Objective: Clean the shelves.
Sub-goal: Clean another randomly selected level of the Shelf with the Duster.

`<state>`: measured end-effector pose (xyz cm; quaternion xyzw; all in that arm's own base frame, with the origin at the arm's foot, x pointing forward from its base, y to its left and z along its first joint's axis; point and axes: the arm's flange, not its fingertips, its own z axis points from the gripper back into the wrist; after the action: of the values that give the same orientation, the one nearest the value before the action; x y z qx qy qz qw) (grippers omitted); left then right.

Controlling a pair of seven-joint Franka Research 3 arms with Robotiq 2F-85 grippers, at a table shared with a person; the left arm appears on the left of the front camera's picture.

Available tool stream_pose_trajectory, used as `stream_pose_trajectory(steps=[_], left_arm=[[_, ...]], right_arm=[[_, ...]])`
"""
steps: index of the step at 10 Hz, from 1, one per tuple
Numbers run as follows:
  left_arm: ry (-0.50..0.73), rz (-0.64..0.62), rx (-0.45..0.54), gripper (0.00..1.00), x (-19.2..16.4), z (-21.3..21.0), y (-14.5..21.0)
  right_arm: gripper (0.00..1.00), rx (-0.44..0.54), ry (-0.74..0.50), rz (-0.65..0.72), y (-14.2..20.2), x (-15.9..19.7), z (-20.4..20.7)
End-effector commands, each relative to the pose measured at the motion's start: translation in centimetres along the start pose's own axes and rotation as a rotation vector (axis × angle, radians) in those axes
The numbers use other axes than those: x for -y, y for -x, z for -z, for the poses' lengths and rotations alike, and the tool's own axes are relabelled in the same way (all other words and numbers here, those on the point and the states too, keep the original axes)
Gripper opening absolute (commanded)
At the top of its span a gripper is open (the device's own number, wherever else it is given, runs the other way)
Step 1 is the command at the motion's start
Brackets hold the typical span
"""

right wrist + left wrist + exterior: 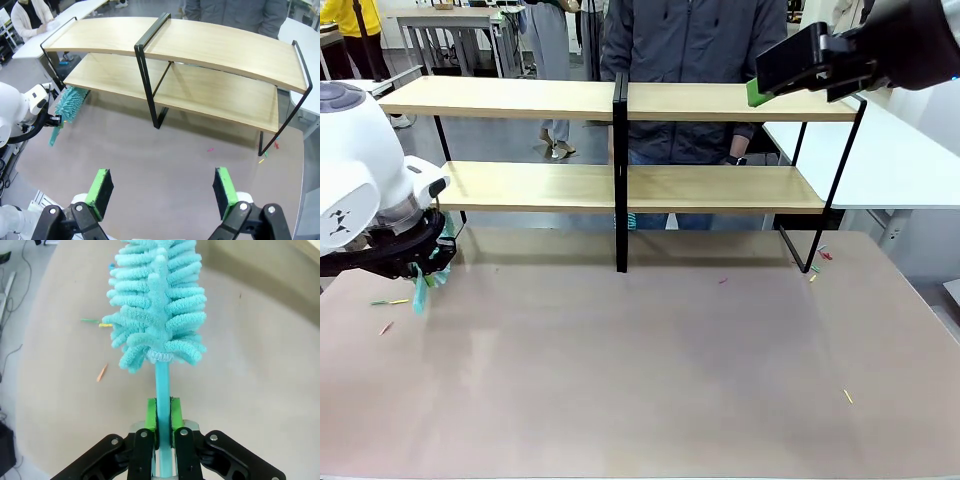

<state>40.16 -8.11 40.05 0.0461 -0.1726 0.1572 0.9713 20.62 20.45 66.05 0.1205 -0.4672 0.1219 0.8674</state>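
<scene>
Teal chenille duster (157,305) sits pinched by its stem in the left gripper (162,417), low beside the shelves (620,140), a wide two-tier light-wood rack on a black frame, likely ready to sweep the boards. The right gripper (165,192) hangs spread and empty above the beige tabletop (650,380), littered with small coloured scraps; a person stands behind

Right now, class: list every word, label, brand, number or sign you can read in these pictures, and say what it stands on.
None can be read.
The shelves: bare wood, no print.
The duster in the left gripper: no label.
Left arm's white casing: small dark marks, too blurred to read.
</scene>
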Motion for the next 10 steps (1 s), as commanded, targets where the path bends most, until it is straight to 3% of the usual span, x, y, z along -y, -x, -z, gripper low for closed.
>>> stream_pose_trajectory(steps=[1, 3, 7, 10], left_arm=[[-0.010, -0.050, 0.059, 0.12, -1.1, 0.4, 0.9], [-0.002, -0.014, 0.062, 0.12, -0.9, 0.5, 1.0], [0.089, 0.388, -0.115, 0.12, -1.5, 0.0, 2.1], [0.319, 0.814, -0.216, 0.12, -5.2, -2.9, 4.4]], right_arm=[[1.00, 0.001, -0.001, 0.007, 0.1, 0.1, 0.0], [1.00, 0.001, -0.001, 0.007, 0.1, 0.1, 0.0], [1.00, 0.001, -0.001, 0.007, 0.1, 0.1, 0.0], [1.00, 0.001, -0.001, 0.007, 0.1, 0.1, 0.0]])
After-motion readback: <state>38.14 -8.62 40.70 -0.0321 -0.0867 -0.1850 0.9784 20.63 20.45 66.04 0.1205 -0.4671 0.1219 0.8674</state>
